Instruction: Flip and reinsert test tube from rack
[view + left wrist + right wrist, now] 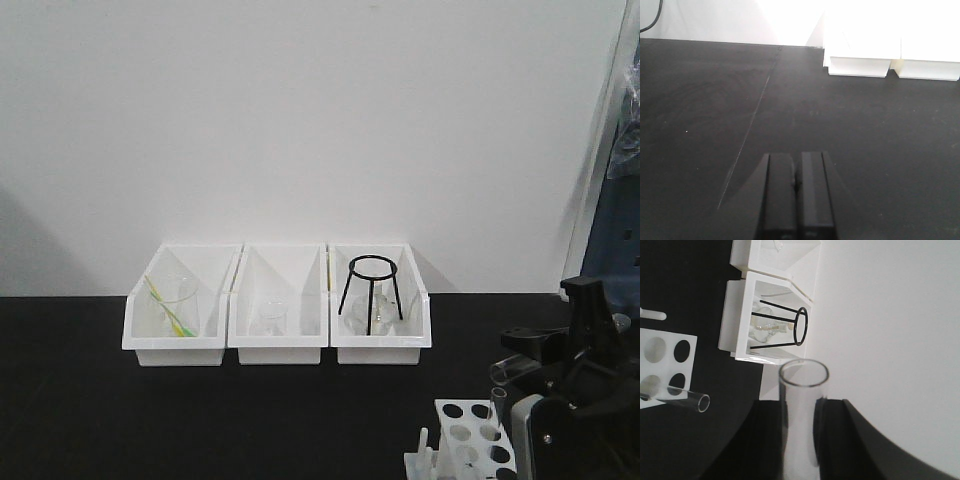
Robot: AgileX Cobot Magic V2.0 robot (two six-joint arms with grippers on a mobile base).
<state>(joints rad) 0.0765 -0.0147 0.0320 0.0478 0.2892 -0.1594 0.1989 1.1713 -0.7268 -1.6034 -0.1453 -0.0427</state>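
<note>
The white rack [468, 432] stands at the front right of the black table, with pegs along its left side. A clear tube [497, 404] stands in one of its holes. My right gripper [535, 362] hovers just right of and above the rack, shut on a clear glass test tube [506, 368] held roughly level. In the right wrist view the held tube [802, 390] sticks out past the fingers [770, 435], open mouth forward; the rack [665, 342] and its other tube [685, 399] lie at left. My left gripper [796, 161] is shut and empty over bare table.
Three white open-front bins stand in a row at the back: the left one [175, 345] holds a beaker with a yellow-green stick, the middle one [278, 345] small glassware, the right one [380, 345] a black wire tripod [372, 290]. A white wall is behind.
</note>
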